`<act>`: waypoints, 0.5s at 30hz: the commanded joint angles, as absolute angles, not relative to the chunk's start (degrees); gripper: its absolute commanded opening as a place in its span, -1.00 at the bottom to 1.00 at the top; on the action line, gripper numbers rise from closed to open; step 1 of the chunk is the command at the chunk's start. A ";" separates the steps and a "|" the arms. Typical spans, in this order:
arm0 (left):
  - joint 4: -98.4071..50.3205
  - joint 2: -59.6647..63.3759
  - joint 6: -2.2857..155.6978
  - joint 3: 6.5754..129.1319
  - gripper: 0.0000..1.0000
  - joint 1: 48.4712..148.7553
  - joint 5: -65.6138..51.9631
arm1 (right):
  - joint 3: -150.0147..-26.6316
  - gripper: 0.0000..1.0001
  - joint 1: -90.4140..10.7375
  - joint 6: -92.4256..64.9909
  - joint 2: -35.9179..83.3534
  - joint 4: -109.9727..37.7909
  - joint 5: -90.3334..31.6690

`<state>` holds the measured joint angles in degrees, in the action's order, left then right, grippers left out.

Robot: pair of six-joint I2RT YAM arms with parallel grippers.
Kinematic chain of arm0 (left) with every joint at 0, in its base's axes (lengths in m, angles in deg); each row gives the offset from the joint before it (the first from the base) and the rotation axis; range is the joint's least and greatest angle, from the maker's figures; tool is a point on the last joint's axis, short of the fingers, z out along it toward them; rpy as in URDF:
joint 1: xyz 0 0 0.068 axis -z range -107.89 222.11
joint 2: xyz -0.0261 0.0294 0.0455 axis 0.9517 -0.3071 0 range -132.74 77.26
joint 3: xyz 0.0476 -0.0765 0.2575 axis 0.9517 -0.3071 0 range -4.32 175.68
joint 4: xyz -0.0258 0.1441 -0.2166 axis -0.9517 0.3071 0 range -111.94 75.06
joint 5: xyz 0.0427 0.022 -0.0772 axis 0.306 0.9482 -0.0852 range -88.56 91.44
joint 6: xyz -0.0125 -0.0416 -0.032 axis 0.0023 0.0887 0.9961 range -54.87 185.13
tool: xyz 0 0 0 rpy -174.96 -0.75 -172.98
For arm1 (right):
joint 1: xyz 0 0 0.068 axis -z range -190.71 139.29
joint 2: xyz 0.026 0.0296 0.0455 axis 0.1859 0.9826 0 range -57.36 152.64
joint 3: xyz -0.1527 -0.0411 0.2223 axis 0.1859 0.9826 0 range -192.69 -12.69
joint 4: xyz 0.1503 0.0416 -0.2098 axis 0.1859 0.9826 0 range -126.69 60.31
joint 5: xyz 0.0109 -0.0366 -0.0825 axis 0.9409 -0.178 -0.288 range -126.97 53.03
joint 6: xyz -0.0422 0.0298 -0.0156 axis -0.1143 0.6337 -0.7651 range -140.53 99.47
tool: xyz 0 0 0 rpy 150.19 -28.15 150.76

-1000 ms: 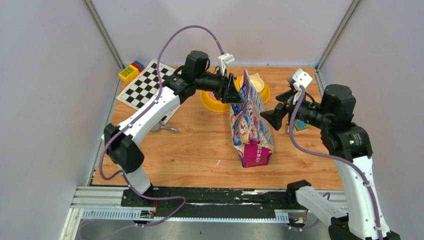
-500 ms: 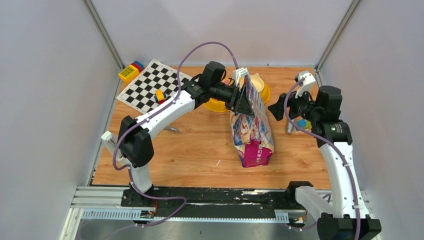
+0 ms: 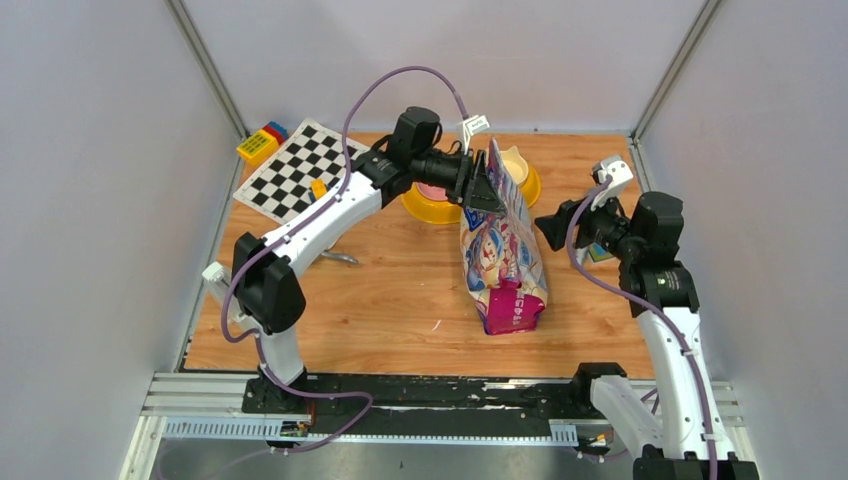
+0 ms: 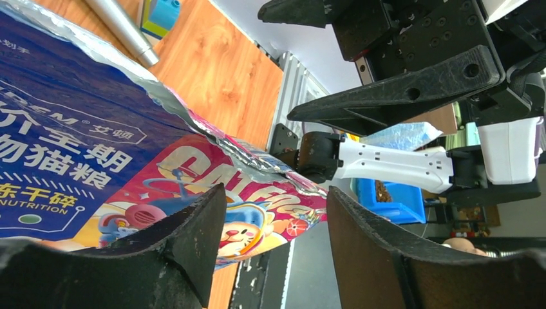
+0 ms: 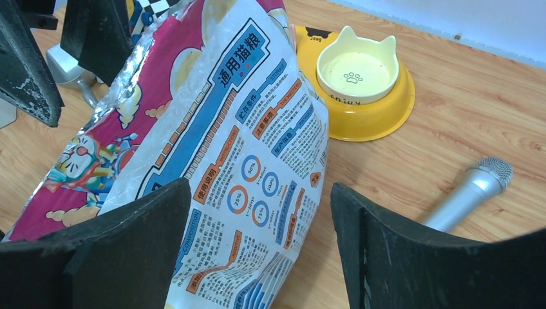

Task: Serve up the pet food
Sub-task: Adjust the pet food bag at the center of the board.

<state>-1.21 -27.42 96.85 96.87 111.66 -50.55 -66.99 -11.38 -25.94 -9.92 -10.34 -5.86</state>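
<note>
1. We noted L gripper open at bag top, nothing held; prob. lining up to pinch it.
2. R gripper open, empty, beside bag.
3. Saw no pet food; presumably inside upright bag near feeder.

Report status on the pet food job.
Left gripper open at top edge of glossy blue-and-pink bag; right gripper open, facing it. Kibble unseen, cream bowl of yellow feeder empty. Silver microphone beside bag.

"通用猫粮" and "COMPOSITION" on the blue-and-pink bag
</note>
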 commanded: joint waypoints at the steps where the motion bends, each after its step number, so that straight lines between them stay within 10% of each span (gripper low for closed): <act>1: -2.53 -27.66 98.35 99.89 0.28 111.49 -50.79 | -66.44 0.61 -11.33 -25.10 -10.36 -14.12 -5.64; 15: -0.04 -30.71 97.45 102.11 -0.08 111.22 -49.52 | -65.25 0.59 -9.30 -25.62 -12.18 -14.81 -4.08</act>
